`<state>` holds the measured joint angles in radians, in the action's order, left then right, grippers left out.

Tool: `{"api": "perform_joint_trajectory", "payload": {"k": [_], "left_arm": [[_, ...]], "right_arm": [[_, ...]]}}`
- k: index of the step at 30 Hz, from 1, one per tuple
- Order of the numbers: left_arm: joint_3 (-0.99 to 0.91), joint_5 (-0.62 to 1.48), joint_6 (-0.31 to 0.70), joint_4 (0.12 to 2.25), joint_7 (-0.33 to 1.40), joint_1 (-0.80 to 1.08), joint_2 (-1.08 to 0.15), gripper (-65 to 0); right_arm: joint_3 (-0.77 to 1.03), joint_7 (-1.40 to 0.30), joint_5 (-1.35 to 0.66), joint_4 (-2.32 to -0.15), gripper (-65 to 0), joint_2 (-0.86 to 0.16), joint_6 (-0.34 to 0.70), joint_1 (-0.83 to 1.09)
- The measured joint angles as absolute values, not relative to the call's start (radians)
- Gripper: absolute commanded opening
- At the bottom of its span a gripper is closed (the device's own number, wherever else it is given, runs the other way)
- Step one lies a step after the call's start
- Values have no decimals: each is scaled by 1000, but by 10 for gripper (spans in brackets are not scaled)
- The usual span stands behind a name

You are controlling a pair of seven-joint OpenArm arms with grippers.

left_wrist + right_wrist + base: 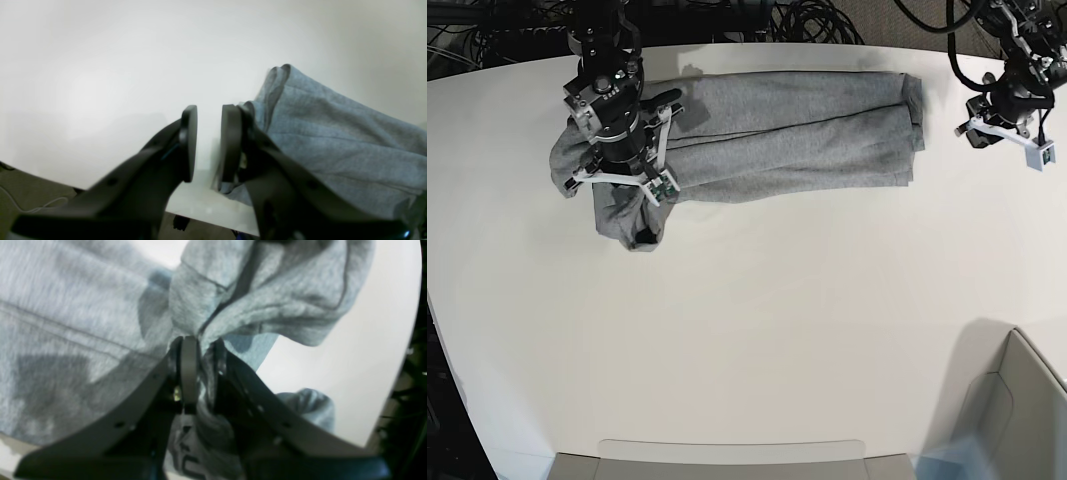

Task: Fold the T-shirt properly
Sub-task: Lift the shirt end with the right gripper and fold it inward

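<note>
Lying on white table (pixel 757 330): grey T-shirt (pixel 797 130), right pincer (pixel 201 350) pinching it, left pincer (pixel 208 143) spread.

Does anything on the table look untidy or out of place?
Yes. The T-shirt lies as a long band, but its end at the right tool is bunched into a lump, pinched in the tool.

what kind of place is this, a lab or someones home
Likely a robotics lab bench, not a home: a bare white table with two robot arms mounted over it, black cables bundled along its far edge, and a single grey T-shirt as the test object.
</note>
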<state>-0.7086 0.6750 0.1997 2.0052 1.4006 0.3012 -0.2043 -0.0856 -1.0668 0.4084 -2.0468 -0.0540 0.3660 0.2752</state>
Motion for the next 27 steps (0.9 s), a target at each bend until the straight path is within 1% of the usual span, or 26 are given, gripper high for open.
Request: {"api": "perform_joint_trajectory", "payload": {"k": [3,9,12,15,20,22,25,27], "left_arm": [[-709,676,199,2005,1399,299,-201,-511],[-709,674,199,1993,1399,296,-199,-511],[-709,674,199,1989,1398,296,-200,-511],[-709,675,199,1989,1398,296,-199,-511],[-709,674,199,1983,1398,296,-200,-511],[-709,674,199,1983,1394,296,-199,-511],[-709,674,199,1983,1394,296,-200,-511],[-709,675,199,1973,1391,296,-199,-511]], "right_arm": [[-160,-1065,477,-2047,-650,-28,366,274],[-318,-1066,553,-2047,-650,-24,365,274],[-324,-1066,555,-2040,-650,2,365,274],[-324,-1066,557,-2040,-650,2,365,273],[-257,-1065,553,-2042,-650,-8,365,289],[-193,-1052,553,-2042,-650,-14,365,287],[-91,-1050,534,-2043,-650,-56,365,289],[-7,-1049,460,-2043,-650,-87,366,292]]}}
